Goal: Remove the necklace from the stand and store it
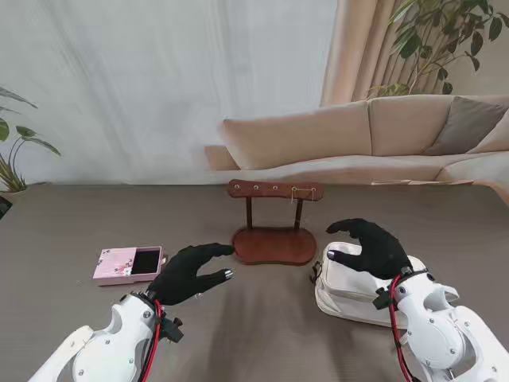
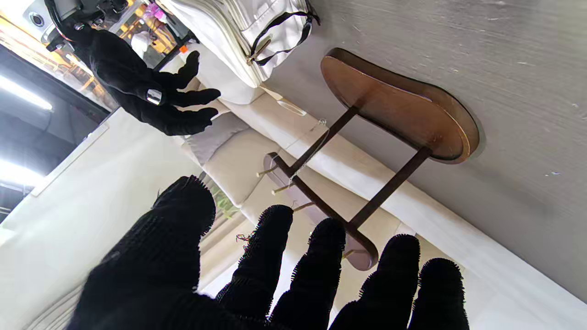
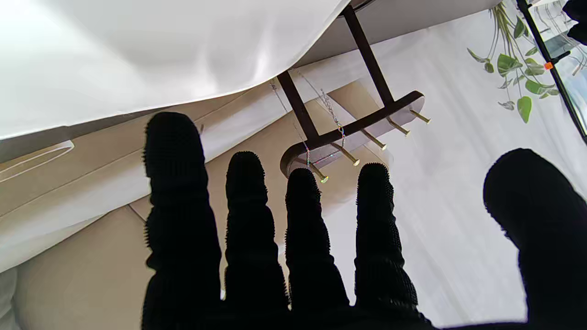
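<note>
Right hand: the right hand (image 1: 372,248) hovers over the white bag (image 1: 350,288), fingers spread and curled downward, holding nothing; it is near the stand's right end but not touching it.
Left hand: the left hand (image 1: 189,272) is spread wide and empty, its fingertips (image 1: 228,249) just beside the left edge of the stand's base.
Stand: the wooden stand (image 1: 274,225) sits upright at mid-table, an oval base, two posts and a crossbar with brass pegs (image 3: 346,155).
Necklace: the thin necklace (image 3: 331,107) hangs from the pegs at the crossbar's right end, beside the right post, and is touched by neither hand.
Box: the pink jewellery box (image 1: 127,265) lies left of the stand, drawer open showing a dark interior, just beside the left hand.
Table: the brown table (image 1: 71,231) carries all three items.
</note>
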### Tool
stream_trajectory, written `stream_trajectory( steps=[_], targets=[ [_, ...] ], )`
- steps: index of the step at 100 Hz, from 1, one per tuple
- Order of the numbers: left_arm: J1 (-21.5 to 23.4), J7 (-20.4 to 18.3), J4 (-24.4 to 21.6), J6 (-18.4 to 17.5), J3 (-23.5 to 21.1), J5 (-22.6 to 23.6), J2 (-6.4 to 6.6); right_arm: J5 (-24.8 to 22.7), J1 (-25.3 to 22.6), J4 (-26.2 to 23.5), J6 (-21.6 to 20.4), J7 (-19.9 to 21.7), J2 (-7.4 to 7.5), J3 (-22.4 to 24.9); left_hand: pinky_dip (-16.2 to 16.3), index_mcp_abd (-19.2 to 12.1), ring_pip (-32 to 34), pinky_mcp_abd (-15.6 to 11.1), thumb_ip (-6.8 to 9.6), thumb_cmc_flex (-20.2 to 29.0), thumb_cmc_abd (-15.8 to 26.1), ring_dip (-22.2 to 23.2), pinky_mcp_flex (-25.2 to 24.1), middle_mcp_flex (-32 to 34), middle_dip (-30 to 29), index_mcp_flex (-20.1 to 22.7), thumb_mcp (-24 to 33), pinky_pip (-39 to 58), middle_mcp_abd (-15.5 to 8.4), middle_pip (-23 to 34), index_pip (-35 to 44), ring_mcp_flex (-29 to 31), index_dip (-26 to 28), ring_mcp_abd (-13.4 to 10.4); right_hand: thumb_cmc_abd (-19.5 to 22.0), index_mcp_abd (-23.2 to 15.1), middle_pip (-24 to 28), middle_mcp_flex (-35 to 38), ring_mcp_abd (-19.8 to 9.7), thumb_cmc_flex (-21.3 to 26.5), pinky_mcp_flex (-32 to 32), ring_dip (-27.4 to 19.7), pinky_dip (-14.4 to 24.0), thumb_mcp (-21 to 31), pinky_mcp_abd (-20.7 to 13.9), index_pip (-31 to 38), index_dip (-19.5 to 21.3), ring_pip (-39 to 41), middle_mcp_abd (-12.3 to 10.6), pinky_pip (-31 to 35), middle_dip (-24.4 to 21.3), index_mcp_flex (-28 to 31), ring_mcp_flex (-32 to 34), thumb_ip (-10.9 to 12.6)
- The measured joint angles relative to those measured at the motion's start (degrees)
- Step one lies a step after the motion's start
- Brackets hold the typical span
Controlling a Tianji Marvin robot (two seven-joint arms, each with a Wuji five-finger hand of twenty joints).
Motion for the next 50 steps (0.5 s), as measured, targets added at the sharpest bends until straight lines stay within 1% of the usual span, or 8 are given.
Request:
stream_trajectory(
  steps=[28,50],
  targets=[
    [-0.4,-0.2,0.3,0.2,0.4,-0.2,0.02,0.0,0.1,0.1,0.0,0.0,0.0,0.0,0.0,0.0,0.0,0.0,0.0,0.0,0.0,0.0,0.0,0.0,0.0,0.0,0.0,0.0,0.0,0.0,0.0,0.0,0.0,0.0,0.0,0.0,0.0,0.0,0.0,0.0,0.0,0.0,0.0,0.0,0.0,0.0,0.0,0.0,0.0,0.0,0.0,0.0,0.0,0.0],
    [-1.5,-0.7,1.3,0.2,1.4,-1.2,0.05,0.0,0.1,0.1,-0.1,0.0,0.0,0.0,0.0,0.0,0.0,0.0,0.0,0.0,0.0,0.0,0.0,0.0,0.0,0.0,0.0,0.0,0.0,0.0,0.0,0.0,0.0,0.0,0.0,0.0,0.0,0.0,0.0,0.0,0.0,0.0,0.0,0.0,0.0,0.0,0.0,0.0,0.0,0.0,0.0,0.0,0.0,0.0]
  ],
)
